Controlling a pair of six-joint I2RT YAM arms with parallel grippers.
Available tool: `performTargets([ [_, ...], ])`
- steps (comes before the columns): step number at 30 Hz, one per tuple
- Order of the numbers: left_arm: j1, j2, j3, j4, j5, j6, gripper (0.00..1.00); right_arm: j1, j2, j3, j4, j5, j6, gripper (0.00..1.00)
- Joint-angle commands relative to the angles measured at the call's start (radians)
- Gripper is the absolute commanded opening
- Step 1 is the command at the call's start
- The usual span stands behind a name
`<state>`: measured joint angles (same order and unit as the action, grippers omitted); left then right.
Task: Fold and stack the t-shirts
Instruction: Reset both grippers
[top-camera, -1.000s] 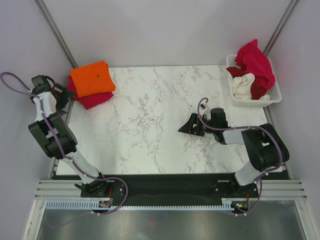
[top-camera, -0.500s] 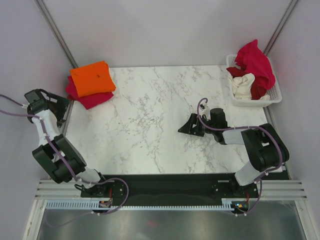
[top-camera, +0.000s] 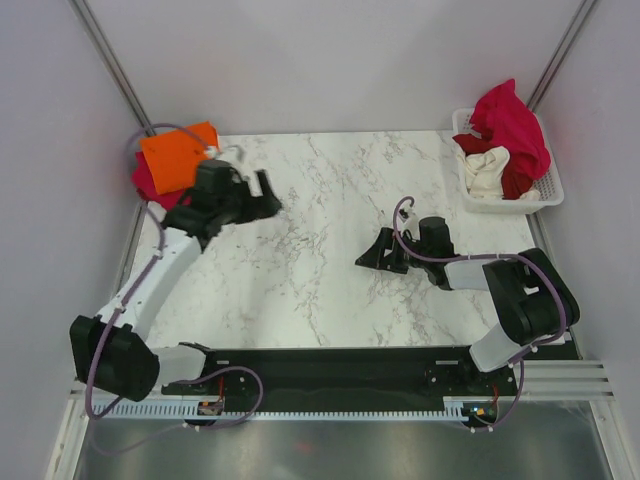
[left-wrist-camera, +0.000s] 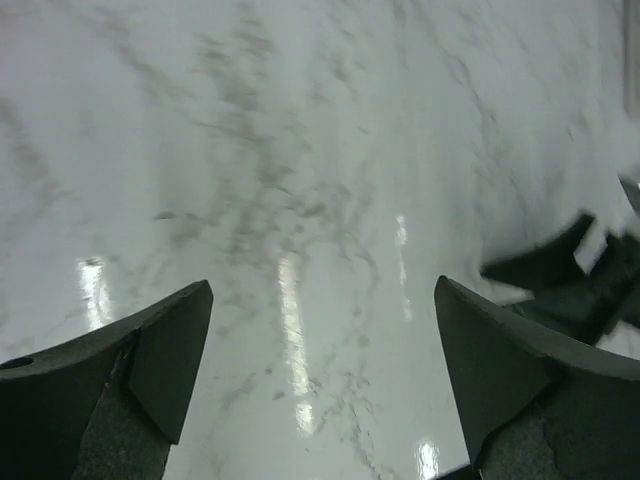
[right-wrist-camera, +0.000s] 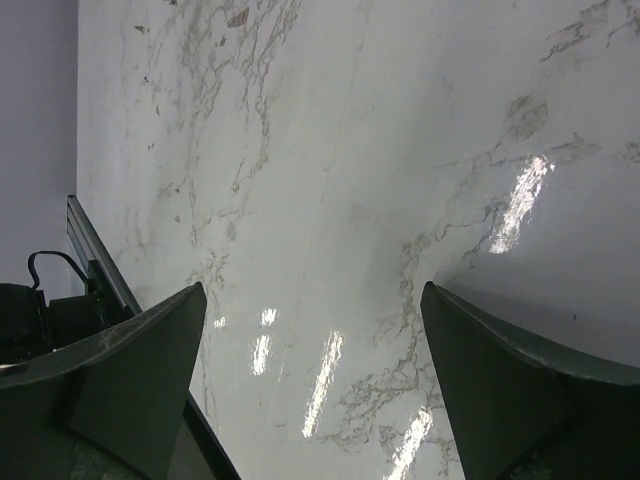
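Observation:
A folded bright orange t-shirt (top-camera: 172, 155) lies on a folded crimson-pink t-shirt (top-camera: 148, 183) at the table's far left corner. A loose crimson-pink t-shirt (top-camera: 515, 122), a white one (top-camera: 486, 170) and a dark red one (top-camera: 519, 180) sit heaped in the white basket (top-camera: 551, 188) at the far right. My left gripper (top-camera: 262, 193) is open and empty over the marble, just right of the folded stack; its wrist view (left-wrist-camera: 320, 320) shows only tabletop between the fingers. My right gripper (top-camera: 372, 254) is open and empty, low over mid-table; its wrist view (right-wrist-camera: 312, 340) shows bare marble.
The marble table (top-camera: 320, 270) fills the middle. Metal frame posts (top-camera: 110, 60) rise at the far corners. The right gripper's black fingers (left-wrist-camera: 560, 275) show at the right of the left wrist view. The table's near edge rail (right-wrist-camera: 95, 265) shows in the right wrist view.
My left arm has swung from beyond the table's left edge inward and to the right, past the folded stack, over the marble. The right arm has not moved.

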<state>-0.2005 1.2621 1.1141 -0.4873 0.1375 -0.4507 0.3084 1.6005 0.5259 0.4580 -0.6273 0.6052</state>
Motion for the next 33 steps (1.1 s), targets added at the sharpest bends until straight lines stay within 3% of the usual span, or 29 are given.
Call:
performTargets([
  [1, -0.417, -0.020, 0.050, 0.004, -0.357, 0.349, 1.00, 0.015, -0.013, -0.027, -0.076, 0.040, -0.030, 0.98],
  [3, -0.554, -0.039, 0.001, 0.068, -0.618, 0.439, 1.00, 0.021, -0.025, -0.027, -0.085, 0.049, -0.035, 0.98],
  [4, -0.556, -0.081, -0.022, 0.091, -0.634, 0.443, 1.00, 0.026, -0.030, -0.026, -0.090, 0.058, -0.038, 0.98],
  [8, -0.554, -0.248, -0.097, 0.231, -0.419, 0.498, 1.00, 0.032, -0.036, -0.021, -0.104, 0.064, -0.044, 0.98],
  [12, -0.554, -0.395, -0.259, 0.655, -0.268, 0.535, 1.00, 0.037, -0.060, -0.017, -0.130, 0.081, -0.048, 0.98],
  [14, -0.554, -0.408, -0.322, 0.656, -0.268, 0.535, 1.00, 0.060, -0.109, 0.006, -0.204, 0.131, -0.070, 0.98],
  [20, -0.554, -0.354, -0.327, 0.656, -0.268, 0.535, 1.00, 0.133, -0.353, 0.170, -0.454, 0.290, -0.097, 0.98],
  [21, -0.550, -0.351, -0.324, 0.656, -0.268, 0.535, 1.00, 0.139, -0.388, 0.202, -0.510, 0.372, -0.125, 0.98],
  [22, -0.547, -0.348, -0.313, 0.850, -0.430, 0.707, 1.00, 0.139, -0.448, 0.282, -0.604, 0.438, -0.140, 0.98],
  [24, -0.530, -0.342, -0.301, 0.903, -0.444, 0.695, 1.00, 0.141, -0.494, 0.359, -0.683, 0.611, -0.174, 0.98],
  [25, -0.524, -0.319, -0.280, 0.921, -0.432, 0.687, 1.00, 0.141, -0.525, 0.425, -0.717, 0.834, -0.214, 0.98],
  [27, -0.516, -0.282, -0.242, 0.921, -0.430, 0.672, 1.00, 0.139, -0.543, 0.477, -0.797, 1.031, -0.267, 0.98],
  [28, -0.516, -0.262, -0.235, 0.921, -0.446, 0.669, 1.00, 0.135, -0.545, 0.527, -0.821, 1.218, -0.319, 0.98],
  [31, -0.514, -0.236, -0.261, 0.923, -0.475, 0.652, 1.00, 0.068, -0.533, 0.607, -0.941, 1.434, -0.328, 0.98],
  [33, -0.511, -0.253, -0.302, 0.932, -0.501, 0.630, 1.00, -0.048, -0.542, 0.617, -0.953, 1.404, -0.288, 0.98],
])
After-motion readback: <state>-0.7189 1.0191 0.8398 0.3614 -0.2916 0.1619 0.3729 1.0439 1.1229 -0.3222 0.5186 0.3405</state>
